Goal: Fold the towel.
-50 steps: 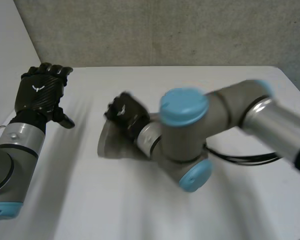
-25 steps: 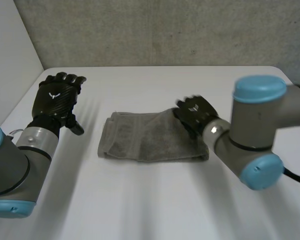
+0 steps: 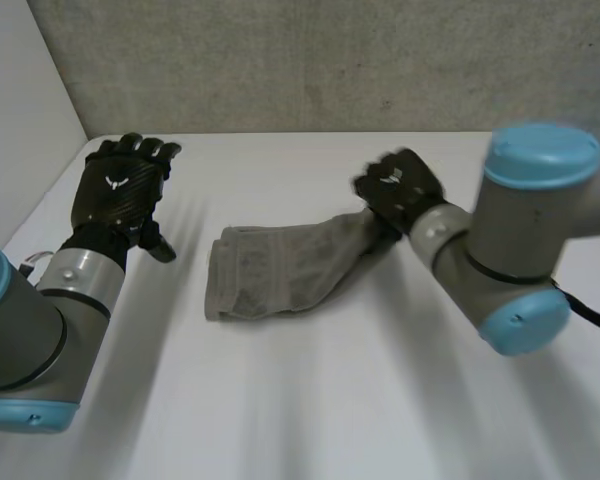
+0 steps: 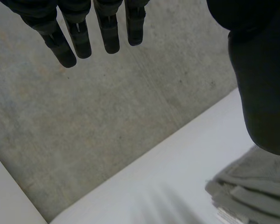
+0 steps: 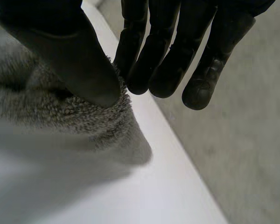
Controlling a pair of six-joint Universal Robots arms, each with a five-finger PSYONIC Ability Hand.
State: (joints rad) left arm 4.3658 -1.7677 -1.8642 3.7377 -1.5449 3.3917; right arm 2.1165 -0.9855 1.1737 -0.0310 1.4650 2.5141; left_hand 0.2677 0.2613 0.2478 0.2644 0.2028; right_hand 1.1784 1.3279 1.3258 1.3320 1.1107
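Where right hand (image 3: pixel 396 190) pinches, grey towel (image 3: pixel 272 276), bunched, layered.

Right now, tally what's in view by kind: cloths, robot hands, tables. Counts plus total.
Grey terry towel: 1
Black robot hands: 2 (left hand open, right hand pinching the towel's end)
White table: 1
Total: 4
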